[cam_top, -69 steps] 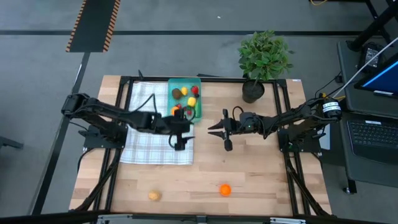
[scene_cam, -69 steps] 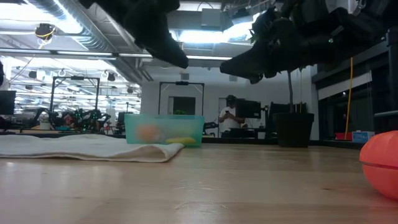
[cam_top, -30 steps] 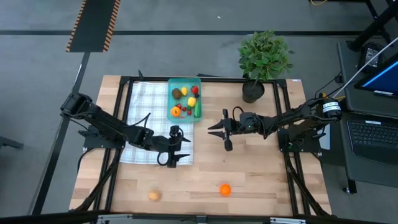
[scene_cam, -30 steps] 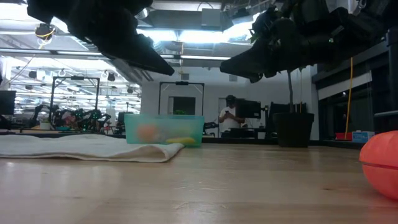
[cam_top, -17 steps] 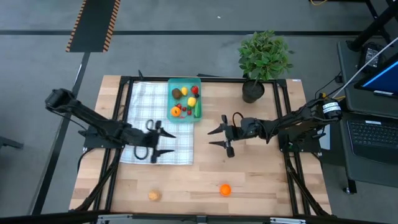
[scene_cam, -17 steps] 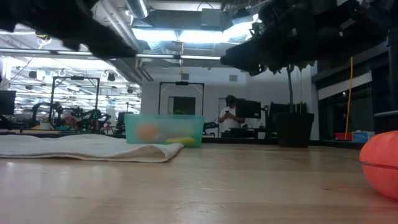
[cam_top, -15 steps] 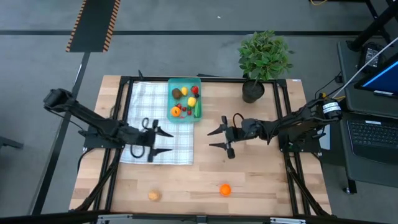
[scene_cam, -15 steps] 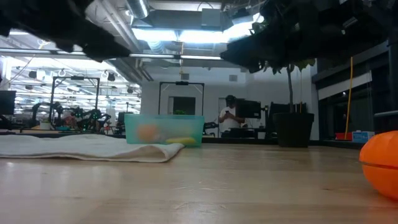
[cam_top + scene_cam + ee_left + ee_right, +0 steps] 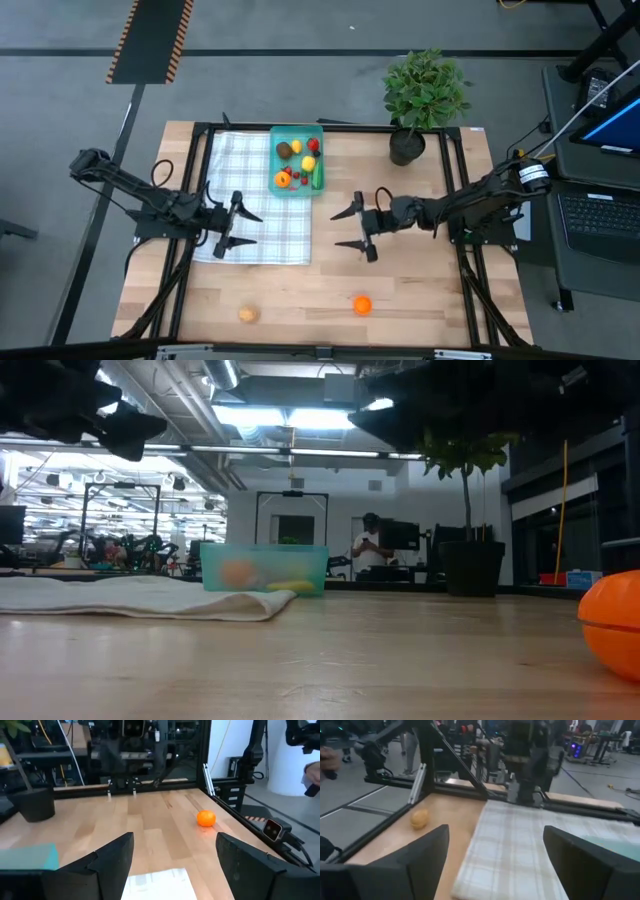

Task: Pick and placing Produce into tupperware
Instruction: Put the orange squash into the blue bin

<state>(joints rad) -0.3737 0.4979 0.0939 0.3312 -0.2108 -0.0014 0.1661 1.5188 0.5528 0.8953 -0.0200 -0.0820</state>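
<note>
L gripper (image 9: 232, 228) hung over the checked cloth (image 9: 262, 232) at approx 9 o'clock on the table (image 9: 420, 290), jaws spread wide w/ nothing between them. R gripper (image 9: 350, 229) sat above bare wood near table centre, jaws also wide apart, holding nothing. Teal tupperware (image 9: 297, 131) lay at 12 o'clock w/ several produce pcs inside. Two pcs were loose at approx 6 o'clock: an orange fruit (image 9: 362, 304) and a brown piece (image 9: 247, 314). Potted plant (image 9: 424, 95) stood at 1 o'clock.

Tupperware (image 9: 297, 160) at the cloth's (image 9: 255, 215) far right corner; plant (image 9: 422, 95) right of it
</note>
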